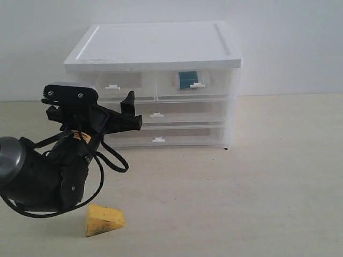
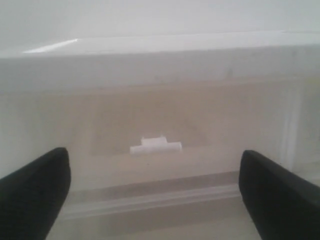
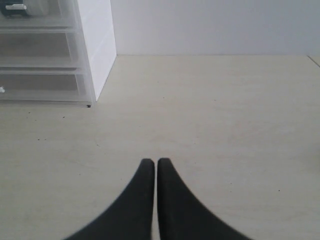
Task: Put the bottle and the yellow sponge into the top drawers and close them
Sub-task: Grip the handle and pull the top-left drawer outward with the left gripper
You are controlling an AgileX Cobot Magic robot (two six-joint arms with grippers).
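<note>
Looking at the exterior view first: the yellow sponge [image 1: 104, 220] lies on the table [image 1: 257, 182] out in front of the cabinet [image 1: 155, 45], well apart from it, and neither wrist camera catches it. Its long axis runs across the view, thick end to the left, with the thin edge of the wedge pointing right. The bottle [image 1: 188, 80] sits inside the top right drawer [image 1: 194, 85]. Only its teal label reads through the translucent front, so whether it stands or lies I cannot tell. Both top drawers look pushed in flush with the frame.

Left arm [image 1: 48, 176] now: it comes in low from the left edge and bends upward, its wrist roughly level and its tool aimed at the cabinet front, close to the top left drawer [image 1: 119, 83]. From here I cannot tell if it touches.

Over to the left wrist view for what the exterior can't give. The left gripper [image 2: 154, 154] has its black fingers [image 2: 35, 192] spread wide with nothing between them, squared up on that drawer's white tab handle [image 2: 156, 145], which sits centred in the gap.

The right gripper [image 3: 152, 162] shows only in its own wrist view. Its fingers are pressed together and hold nothing, hanging over bare table with a corner of the cabinet in sight.
</note>
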